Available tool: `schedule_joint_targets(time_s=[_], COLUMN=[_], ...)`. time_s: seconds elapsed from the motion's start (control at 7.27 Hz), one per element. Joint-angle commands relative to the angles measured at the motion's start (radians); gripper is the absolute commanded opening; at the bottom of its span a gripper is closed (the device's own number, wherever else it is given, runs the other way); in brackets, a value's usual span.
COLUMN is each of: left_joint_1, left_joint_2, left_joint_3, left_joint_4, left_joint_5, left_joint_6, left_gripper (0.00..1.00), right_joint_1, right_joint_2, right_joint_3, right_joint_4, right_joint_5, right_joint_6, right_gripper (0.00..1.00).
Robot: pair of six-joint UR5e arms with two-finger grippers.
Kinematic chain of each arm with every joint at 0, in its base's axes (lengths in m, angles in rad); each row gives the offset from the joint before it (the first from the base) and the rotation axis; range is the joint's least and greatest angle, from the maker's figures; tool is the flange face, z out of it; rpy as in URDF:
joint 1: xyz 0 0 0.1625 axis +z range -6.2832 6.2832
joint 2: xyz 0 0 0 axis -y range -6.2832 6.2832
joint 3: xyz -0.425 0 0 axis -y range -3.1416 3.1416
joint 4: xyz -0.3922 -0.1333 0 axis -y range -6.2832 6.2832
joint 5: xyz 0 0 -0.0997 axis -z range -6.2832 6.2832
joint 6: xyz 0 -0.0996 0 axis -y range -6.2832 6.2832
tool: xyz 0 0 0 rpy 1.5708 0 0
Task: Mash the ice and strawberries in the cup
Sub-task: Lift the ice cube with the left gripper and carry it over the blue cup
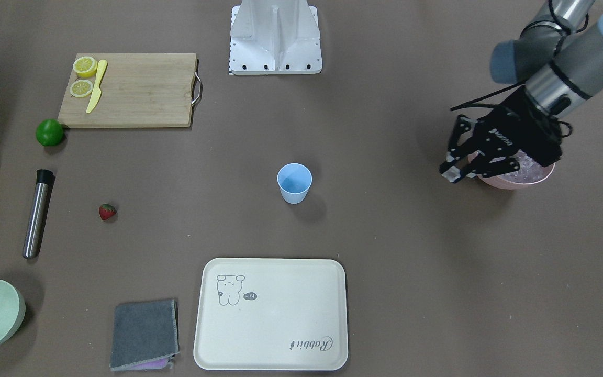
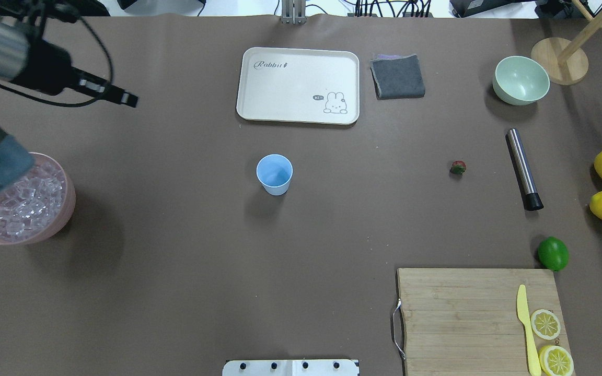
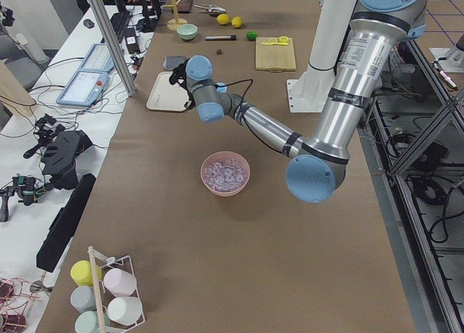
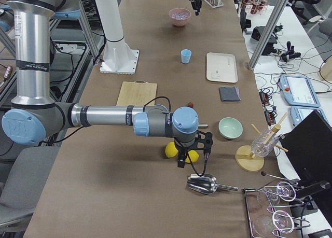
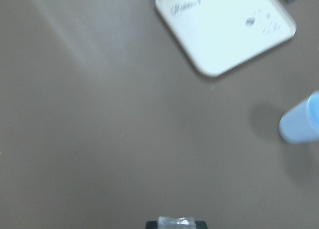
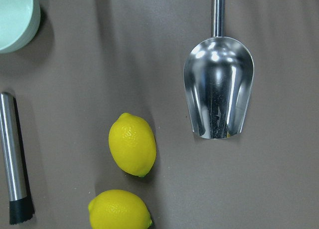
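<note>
Left gripper (image 1: 453, 173), at the right of the front-facing view, is pinched on what appears to be a single clear ice cube (image 1: 454, 176) at its fingertips. It is in the air, well clear of the pink bowl (image 1: 516, 182). The rest of the ice (image 2: 24, 201) lies heaped in that bowl, at the left edge of the overhead view.

The cup (image 1: 294, 182) stands upright at mid-frame, well apart from the gripper. The strawberry (image 1: 107, 211) lies on the table at the left, farther still.

The left wrist view is blurred: the cube is cut off at the bottom edge and the cup at the right edge. The arm hides part of the bowl.

Right gripper (image 4: 192, 155) shows only in the side view, above two lemons (image 6: 132, 144). It is spread open.
</note>
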Motion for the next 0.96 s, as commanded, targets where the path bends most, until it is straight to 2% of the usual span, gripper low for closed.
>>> schedule_joint_targets(time_s=[0.0, 0.14, 0.28, 0.55, 0.83], left_joint_1=[0.244, 0.348, 0.385, 0.386, 0.384], left_joint_2=[-0.214, -0.282, -0.319, -0.313, -0.272], left_joint_3=[0.045, 0.085, 0.128, 0.173, 0.165], left_joint_4=[0.101, 0.114, 0.109, 0.099, 0.062], left_joint_5=[0.271, 0.4, 0.462, 0.466, 0.457], left_joint_6=[-0.145, -0.201, -0.212, -0.197, -0.177], left_gripper=[0.0, 0.0, 0.0, 0.0, 0.0], right_joint_1=[0.0, 0.0, 0.0, 0.0, 0.0], right_joint_2=[-0.002, 0.0, 0.001, 0.003, 0.003], right_joint_3=[0.005, 0.003, 0.005, 0.012, 0.018], right_joint_4=[-0.002, -0.002, 0.0, 0.0, 0.0], right_joint_5=[-0.002, -0.004, -0.004, -0.004, -0.002], right_joint_6=[0.001, 0.006, 0.007, 0.009, 0.01], right_gripper=[1.0, 1.0, 1.0, 1.0, 1.0])
